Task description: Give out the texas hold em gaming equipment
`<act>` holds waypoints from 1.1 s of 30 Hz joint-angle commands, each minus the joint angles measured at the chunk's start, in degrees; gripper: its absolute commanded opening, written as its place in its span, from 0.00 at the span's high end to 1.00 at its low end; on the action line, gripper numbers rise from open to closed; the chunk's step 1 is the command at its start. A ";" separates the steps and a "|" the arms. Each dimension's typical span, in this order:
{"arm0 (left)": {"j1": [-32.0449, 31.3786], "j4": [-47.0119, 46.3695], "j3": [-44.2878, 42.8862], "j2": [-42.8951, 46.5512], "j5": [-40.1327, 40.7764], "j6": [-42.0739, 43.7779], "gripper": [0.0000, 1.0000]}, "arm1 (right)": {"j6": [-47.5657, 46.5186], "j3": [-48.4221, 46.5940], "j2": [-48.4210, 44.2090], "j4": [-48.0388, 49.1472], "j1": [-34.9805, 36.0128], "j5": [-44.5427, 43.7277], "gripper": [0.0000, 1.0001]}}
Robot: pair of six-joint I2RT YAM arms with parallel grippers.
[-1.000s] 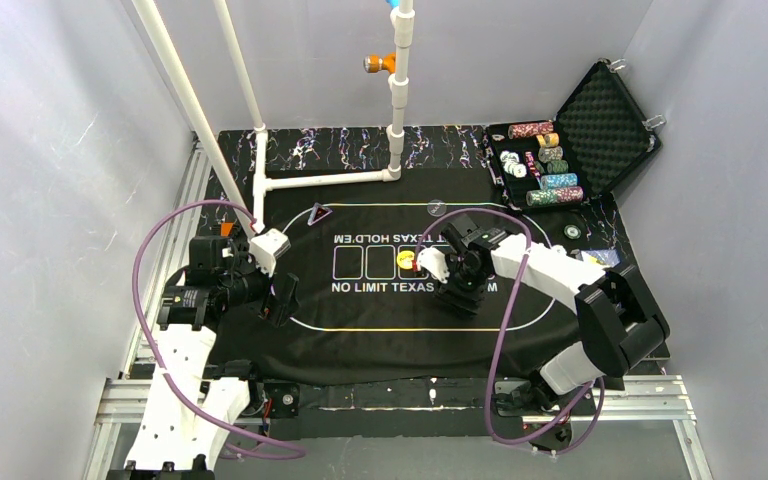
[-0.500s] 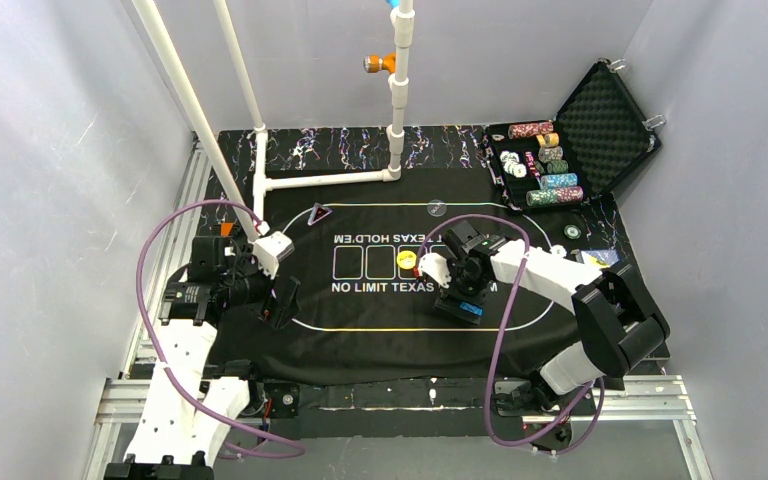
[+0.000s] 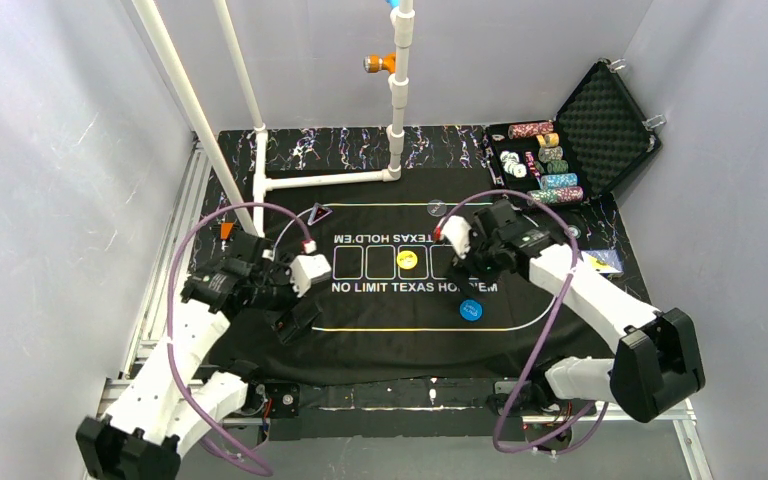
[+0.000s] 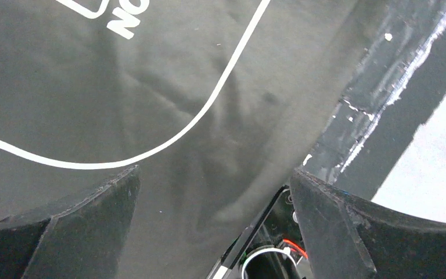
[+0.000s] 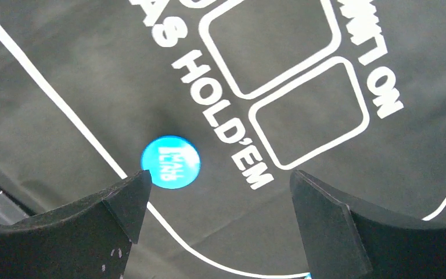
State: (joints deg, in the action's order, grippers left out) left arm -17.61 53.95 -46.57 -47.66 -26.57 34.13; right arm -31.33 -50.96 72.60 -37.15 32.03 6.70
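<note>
Black mat (image 3: 380, 350) covers the table, and the blue button disc (image 5: 170, 162) lies flat on it just inside the white oval line, touching nothing. The right pincer (image 5: 219, 177) hangs above it, spread wide and empty. The left pincer (image 4: 213, 173) is equally wide and empty near the mat's edge. The yellow button disc (image 3: 407, 260) sits in a printed box.

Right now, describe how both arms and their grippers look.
Both arms are white shells with black joints: left arm, right arm. A purple cable loops along each. The left gripper and right gripper have broad black wedge-shaped fingers.
</note>
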 commanded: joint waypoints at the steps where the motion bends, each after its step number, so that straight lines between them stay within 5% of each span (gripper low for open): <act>1: -7.95 1.03 -6.69 -6.07 3.32 0.16 0.01 | 2.24 -1.86 -0.72 2.57 -10.08 7.14 0.02; 9: -19.54 -7.44 -23.27 -28.26 12.49 -8.30 0.01 | 7.56 -2.31 2.05 6.95 -22.09 11.46 0.02; 19: -24.60 -18.49 -40.26 -54.35 19.27 -19.09 0.24 | 9.45 -2.83 2.62 9.17 -29.28 14.42 0.02; 33: -27.80 -22.53 -47.25 -69.63 22.60 -22.71 0.35 | 9.12 -2.45 2.37 9.45 -33.41 17.10 0.02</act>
State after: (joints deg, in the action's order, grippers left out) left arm -43.68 31.92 -91.83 -117.40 -5.21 12.34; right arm -22.44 -51.88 76.42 -29.36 -0.45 21.76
